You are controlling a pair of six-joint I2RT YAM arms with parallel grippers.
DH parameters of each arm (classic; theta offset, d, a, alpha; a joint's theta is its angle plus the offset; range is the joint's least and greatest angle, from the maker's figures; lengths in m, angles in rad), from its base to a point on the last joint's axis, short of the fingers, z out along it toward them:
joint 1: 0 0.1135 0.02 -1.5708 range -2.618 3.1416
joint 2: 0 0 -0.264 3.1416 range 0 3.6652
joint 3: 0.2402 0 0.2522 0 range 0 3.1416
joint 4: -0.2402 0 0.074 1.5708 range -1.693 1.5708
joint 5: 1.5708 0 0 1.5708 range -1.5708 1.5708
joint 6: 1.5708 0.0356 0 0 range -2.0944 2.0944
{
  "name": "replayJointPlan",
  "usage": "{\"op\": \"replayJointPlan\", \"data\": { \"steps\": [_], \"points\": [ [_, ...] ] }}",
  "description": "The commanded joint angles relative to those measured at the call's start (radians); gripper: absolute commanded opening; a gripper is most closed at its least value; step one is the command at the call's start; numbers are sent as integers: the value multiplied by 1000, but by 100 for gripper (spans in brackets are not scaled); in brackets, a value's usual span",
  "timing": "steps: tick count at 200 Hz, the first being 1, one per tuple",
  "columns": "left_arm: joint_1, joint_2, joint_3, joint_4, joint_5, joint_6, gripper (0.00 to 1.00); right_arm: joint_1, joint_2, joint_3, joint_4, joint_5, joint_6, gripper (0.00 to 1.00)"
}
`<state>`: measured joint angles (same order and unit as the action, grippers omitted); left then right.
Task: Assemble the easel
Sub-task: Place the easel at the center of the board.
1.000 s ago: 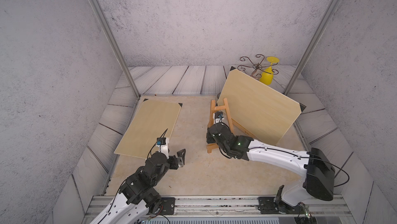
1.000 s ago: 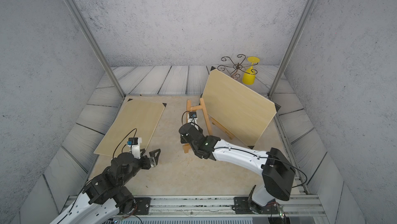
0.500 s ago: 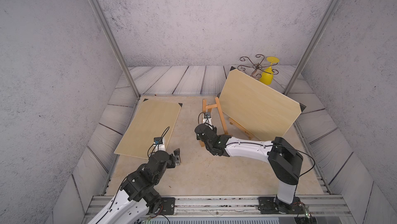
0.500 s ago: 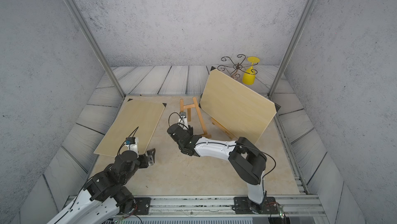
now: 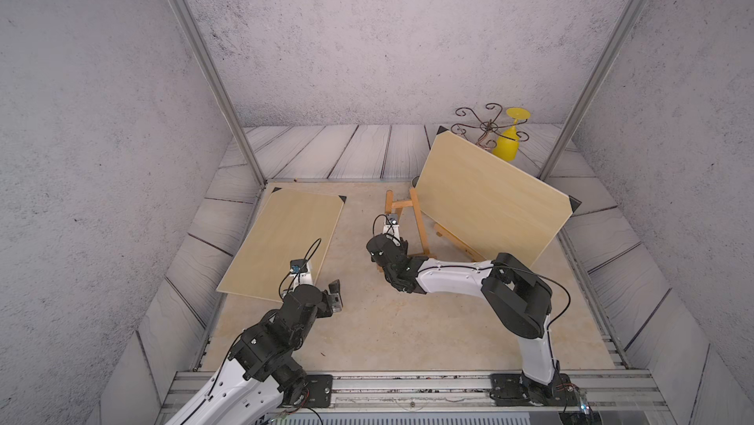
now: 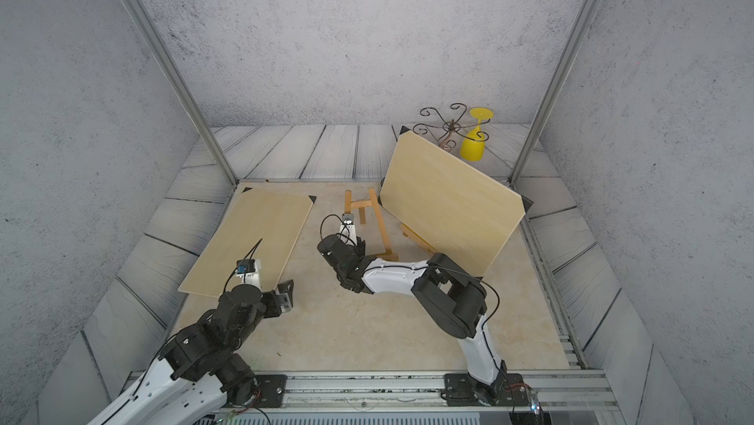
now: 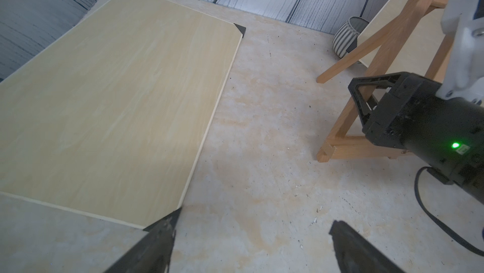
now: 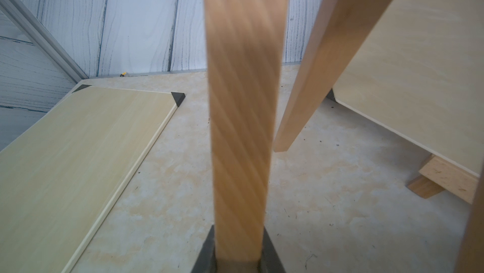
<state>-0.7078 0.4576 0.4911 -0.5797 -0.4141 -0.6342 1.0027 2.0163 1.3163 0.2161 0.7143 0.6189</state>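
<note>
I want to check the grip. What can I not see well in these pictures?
- Right gripper: hidden under its own wrist in both top views; right wrist view shows only its tips.
- Easel frame: far end cut off in right wrist view.
- Wooden piece: mostly covered by the tilted panel in both top views.
- Striped pot: partly behind that panel, left wrist view.

Tan easel (image 5: 420, 223), yellow glass (image 5: 506, 147), grey-striped pot (image 7: 344, 35)

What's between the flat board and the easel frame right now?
Nothing: only bare table separates the flat board from the easel frame, clearest in the left wrist view.
</note>
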Motion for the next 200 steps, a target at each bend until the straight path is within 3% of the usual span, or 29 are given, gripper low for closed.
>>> {"op": "replayJointPlan", "data": {
  "steps": [1, 55, 81, 122, 168, 200],
  "points": [
    [8, -13, 19, -11, -31, -9, 97, 1, 50, 15, -3, 21, 33, 0],
    [8, -23, 2, 14, -42, -22, 97, 3, 62, -11, 3, 31, 36, 0],
    [8, -23, -9, 24, -29, -31, 97, 3, 53, -30, 2, 41, 38, 6],
    [9, -36, -22, 30, -39, -33, 97, 7, 49, -41, 4, 45, 38, 19],
    [8, -37, -17, 44, -45, -28, 97, 11, 35, -16, -26, 42, 36, 43],
    [8, -31, -4, 45, -35, -18, 97, 20, -12, -39, -12, 29, 23, 51]
  ]
}}
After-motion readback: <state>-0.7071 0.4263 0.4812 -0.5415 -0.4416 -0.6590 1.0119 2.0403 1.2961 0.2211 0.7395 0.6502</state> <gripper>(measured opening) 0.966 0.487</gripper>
